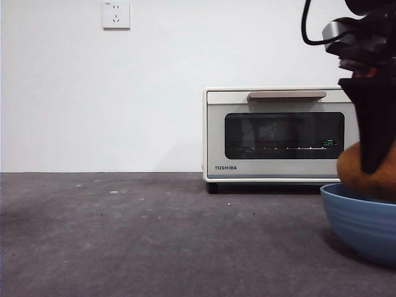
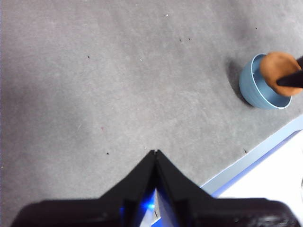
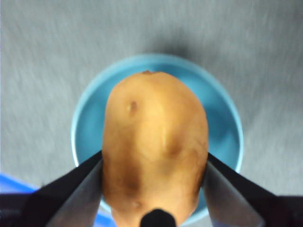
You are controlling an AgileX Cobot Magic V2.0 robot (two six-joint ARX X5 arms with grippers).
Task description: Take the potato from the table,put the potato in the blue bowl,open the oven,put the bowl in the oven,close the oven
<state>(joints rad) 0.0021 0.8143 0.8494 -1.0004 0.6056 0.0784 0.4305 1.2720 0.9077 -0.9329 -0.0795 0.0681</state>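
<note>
Your right pincer (image 3: 154, 189) clamps the potato (image 3: 155, 146) directly over the blue bowl (image 3: 222, 137); your left pincer (image 2: 155, 153) waits closed above the worktop (image 2: 118, 85).

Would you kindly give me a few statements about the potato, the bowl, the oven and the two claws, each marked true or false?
1. The right claw grips the potato from both sides. True.
2. The potato is directly over the blue bowl. True.
3. The oven door hangs open. False: the door is shut, its handle up at the top.
4. The left claw holds the blue bowl. False: it is shut on nothing, above bare table, well apart from the bowl.
5. The bowl sits inside the oven. False: it stands on the table in front of the oven.
</note>
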